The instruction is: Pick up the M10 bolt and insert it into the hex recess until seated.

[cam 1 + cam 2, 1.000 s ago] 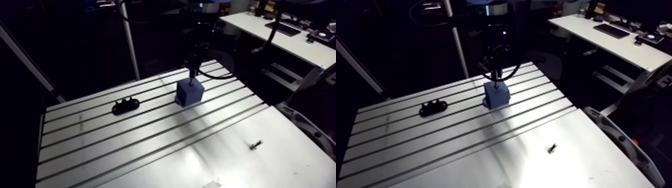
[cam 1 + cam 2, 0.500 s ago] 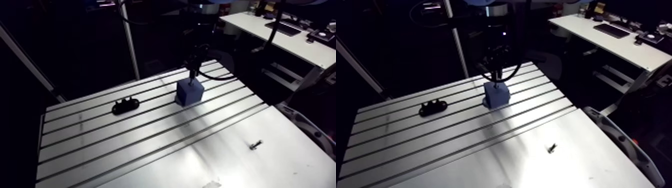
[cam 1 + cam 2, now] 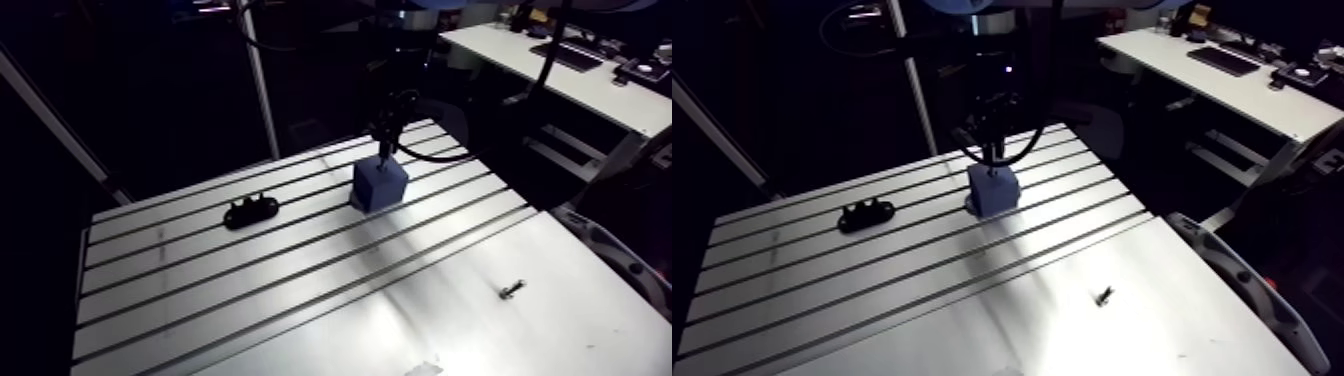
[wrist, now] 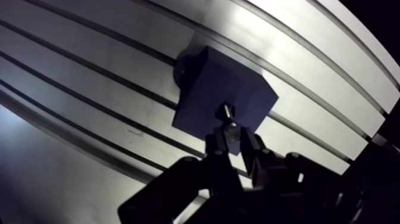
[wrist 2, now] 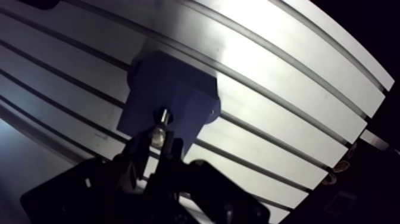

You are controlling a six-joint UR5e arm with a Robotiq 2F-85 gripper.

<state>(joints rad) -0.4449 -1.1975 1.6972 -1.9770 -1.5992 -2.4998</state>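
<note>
Wrist view: bolt (image 4: 228, 123) above block (image 4: 217, 86) on slotted table (image 4: 95, 71).

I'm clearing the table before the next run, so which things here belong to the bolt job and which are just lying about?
In the job:
bolt, held in the gripper
blue block, with the bolt's tip at its top

Lying about:
black part
small screw
Both lie on the table, well apart from the block.
</note>
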